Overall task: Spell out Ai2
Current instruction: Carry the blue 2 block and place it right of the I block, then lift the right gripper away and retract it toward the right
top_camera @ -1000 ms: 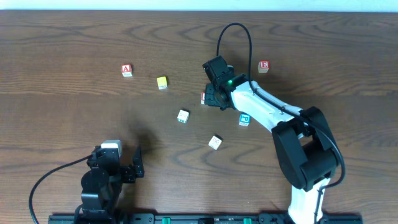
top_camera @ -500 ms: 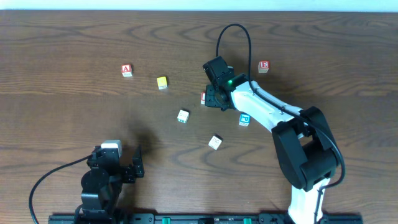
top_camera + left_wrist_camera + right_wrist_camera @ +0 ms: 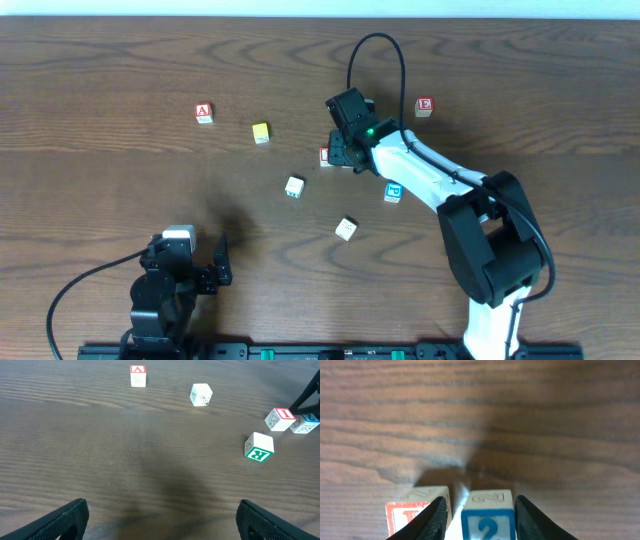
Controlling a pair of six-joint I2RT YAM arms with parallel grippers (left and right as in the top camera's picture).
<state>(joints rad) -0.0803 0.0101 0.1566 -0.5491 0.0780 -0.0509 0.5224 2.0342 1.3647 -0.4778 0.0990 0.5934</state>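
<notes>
In the right wrist view a blue "2" block [image 3: 487, 515] stands on the table between my right gripper's [image 3: 481, 502] fingers. A gap shows at its left side, so the jaws are open. A red "I" block [image 3: 415, 510] stands just left of it, partly behind the left finger. From overhead the right gripper [image 3: 342, 153] hides the "2" block, and only the "I" block [image 3: 325, 156] shows. The red "A" block [image 3: 203, 113] sits far left; it also shows in the left wrist view [image 3: 138, 375]. My left gripper [image 3: 190, 268] is open and empty at the near left.
A yellow block [image 3: 261, 132], a green "R" block [image 3: 294, 187], a white block [image 3: 346, 229], a second blue block [image 3: 392, 191] and a red "E" block [image 3: 424, 106] lie scattered on the wooden table [image 3: 120, 190].
The red "I" block has shifted slightly left beside the right gripper. The left arm has not moved.
</notes>
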